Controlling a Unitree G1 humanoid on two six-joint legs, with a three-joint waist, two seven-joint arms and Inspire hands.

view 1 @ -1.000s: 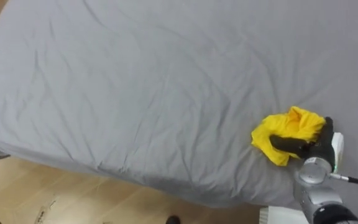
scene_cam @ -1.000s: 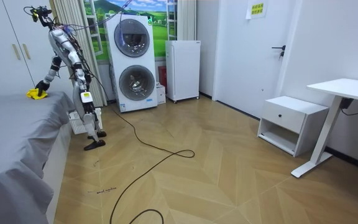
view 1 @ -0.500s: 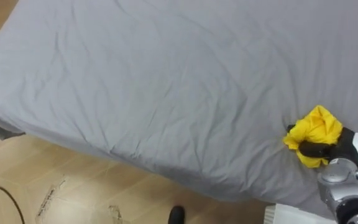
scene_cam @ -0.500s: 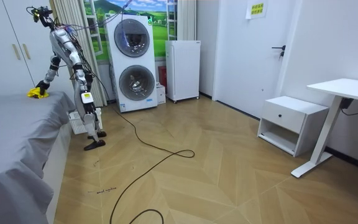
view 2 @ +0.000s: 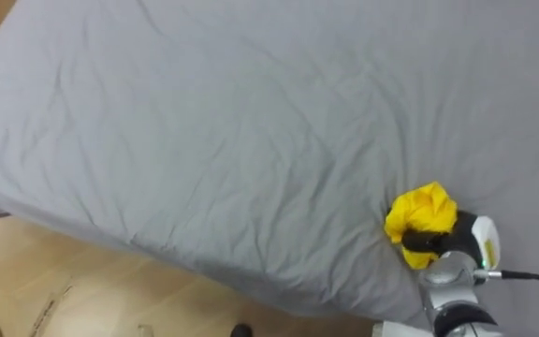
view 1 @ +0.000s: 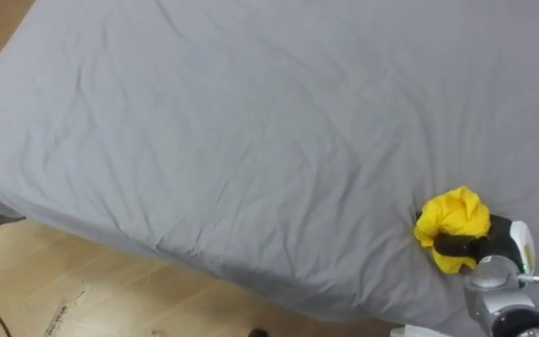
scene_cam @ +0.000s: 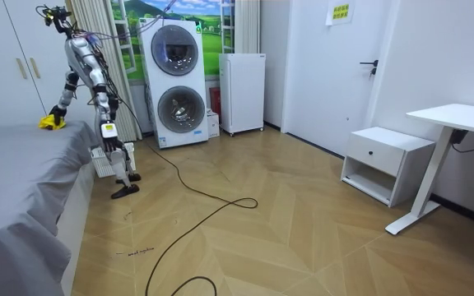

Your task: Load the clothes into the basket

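1. Bed: its grey sheet spans the eye view from 9 to 3 o'clock.
2. Yellow cloth: bunched on the sheet near the bed's edge, at 4 o'clock in the view.
3. Right hand: at 5 o'clock of the cloth, dark fingers curled round its lower fold, gripping it.
4. Room view: the robot stands at the bed's side, with a white basket on the floor by its feet.
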